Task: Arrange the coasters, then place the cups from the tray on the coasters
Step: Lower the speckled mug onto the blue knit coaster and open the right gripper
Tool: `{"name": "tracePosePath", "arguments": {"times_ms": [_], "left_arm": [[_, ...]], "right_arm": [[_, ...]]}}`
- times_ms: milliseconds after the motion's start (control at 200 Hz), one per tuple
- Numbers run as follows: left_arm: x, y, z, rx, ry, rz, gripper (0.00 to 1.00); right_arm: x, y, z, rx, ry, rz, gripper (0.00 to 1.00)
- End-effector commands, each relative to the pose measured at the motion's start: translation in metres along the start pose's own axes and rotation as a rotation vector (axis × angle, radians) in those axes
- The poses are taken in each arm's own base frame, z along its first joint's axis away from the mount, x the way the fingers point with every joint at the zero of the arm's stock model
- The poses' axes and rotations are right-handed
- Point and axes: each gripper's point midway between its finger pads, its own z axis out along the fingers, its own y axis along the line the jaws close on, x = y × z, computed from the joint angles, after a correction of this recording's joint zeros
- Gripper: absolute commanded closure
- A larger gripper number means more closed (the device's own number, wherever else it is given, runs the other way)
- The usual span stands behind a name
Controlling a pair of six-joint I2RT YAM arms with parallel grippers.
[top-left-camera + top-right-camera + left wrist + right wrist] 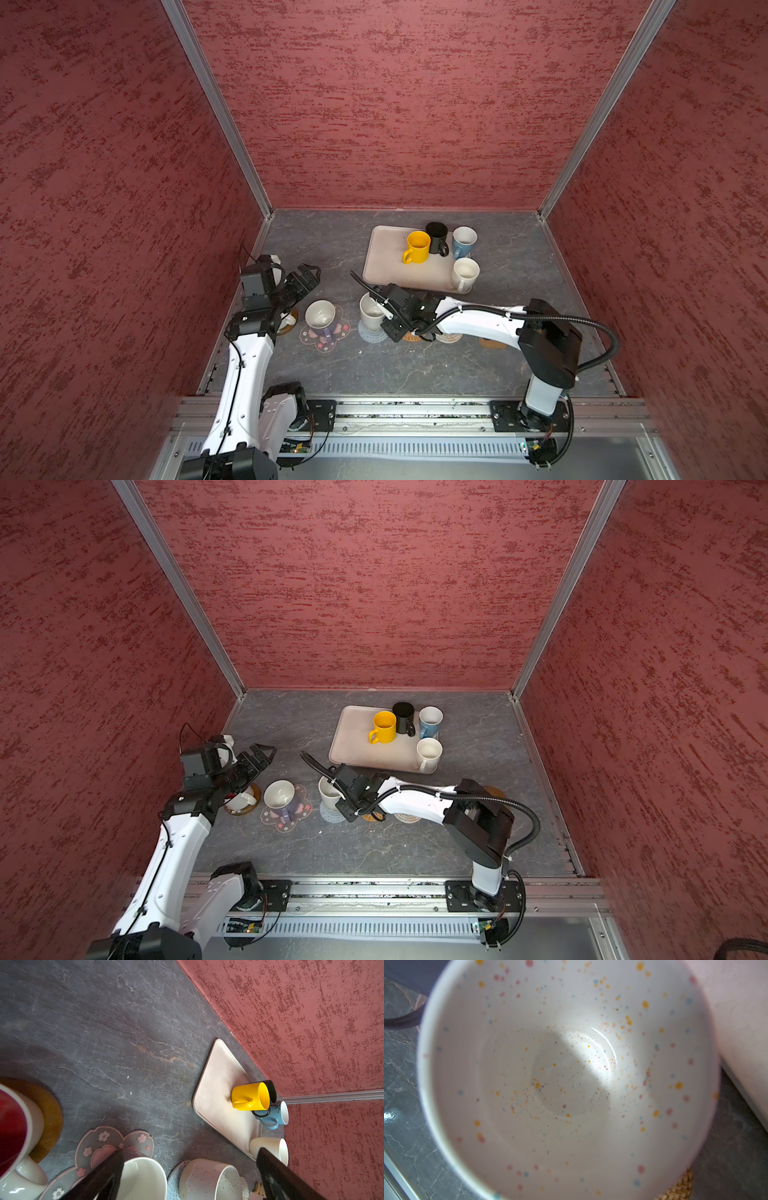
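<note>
Bare grey slate surface (374,370) lies open at six o'clock. Right end effector (385,318) grips the white speckled ceramic cup (371,311), standing on the grey-blue woven coaster (368,336); left end effector (311,272) gapes, nine o'clock.

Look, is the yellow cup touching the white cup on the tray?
Apart. Both top views show bare tray between the yellow cup and the white cup.
</note>
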Motion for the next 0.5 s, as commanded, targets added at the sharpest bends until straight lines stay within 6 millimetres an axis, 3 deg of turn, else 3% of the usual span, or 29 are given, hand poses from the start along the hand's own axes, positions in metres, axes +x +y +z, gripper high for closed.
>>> {"name": "tracePosePath", "arguments": {"times_ms": [0,496], "left_arm": [[-0.003,-0.002,-0.002,0.014,-0.011,-0.001,0.0],[-0.003,-0.001,-0.001,0.012,-0.01,-0.005,0.0]], "right_arm": [[-0.033,0.01,-0.011,-0.019,-0.11,-0.024,1.0],[-0.022,0.011,-0.006,-0.015,-0.086,-0.046,1.0]]}}
